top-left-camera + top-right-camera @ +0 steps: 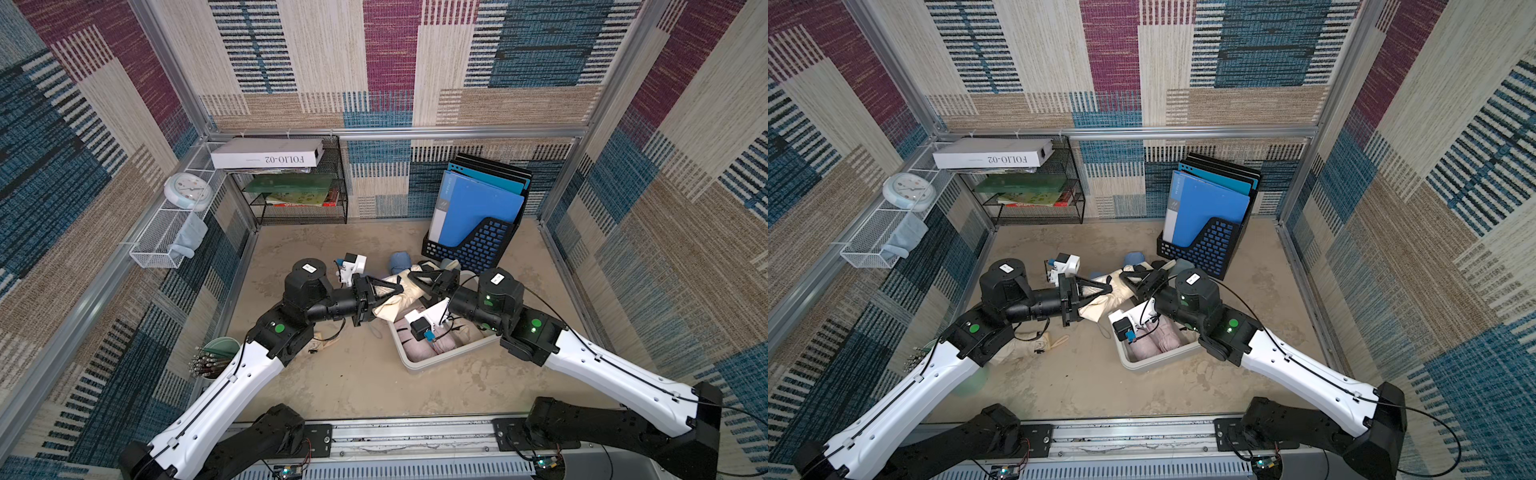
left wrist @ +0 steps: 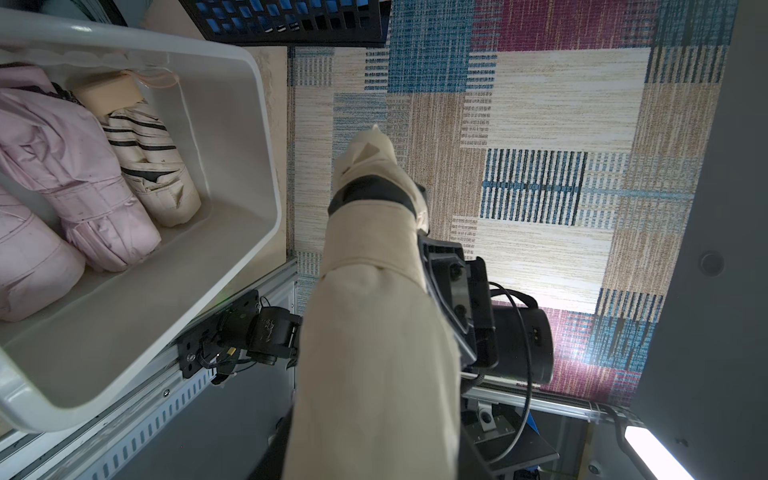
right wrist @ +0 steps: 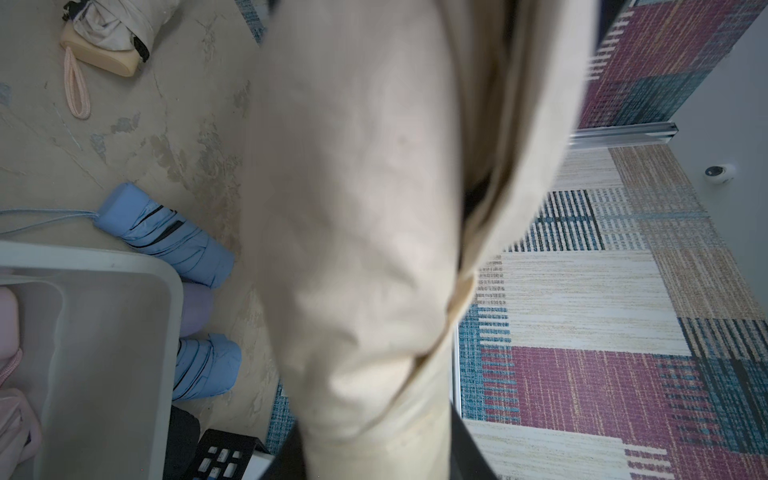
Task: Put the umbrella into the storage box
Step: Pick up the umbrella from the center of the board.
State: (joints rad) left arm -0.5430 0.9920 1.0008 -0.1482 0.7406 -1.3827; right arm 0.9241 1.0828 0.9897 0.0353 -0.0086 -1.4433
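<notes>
A cream folded umbrella (image 1: 397, 302) hangs above the table between my two grippers, just off the far left corner of the storage box (image 1: 415, 365). The left gripper (image 1: 398, 289) is shut on one end of it, its fingers on either side of the cloth in the left wrist view (image 2: 374, 457). The right gripper (image 1: 412, 275) is shut on the other end. The umbrella (image 3: 353, 208) fills the right wrist view. The off-white storage box (image 2: 266, 166) holds pink umbrellas (image 2: 62, 166) and a cream striped one (image 2: 153, 166).
Blue folded umbrellas (image 3: 166, 237) and a lilac one (image 3: 195, 307) lie beside the box. Another pale umbrella (image 3: 112, 25) lies under the left arm. A black lattice file holder (image 1: 478, 245), a black wire shelf (image 1: 299, 187), a white mesh basket (image 1: 166, 232) and a pen cup (image 1: 216, 353) line the edges.
</notes>
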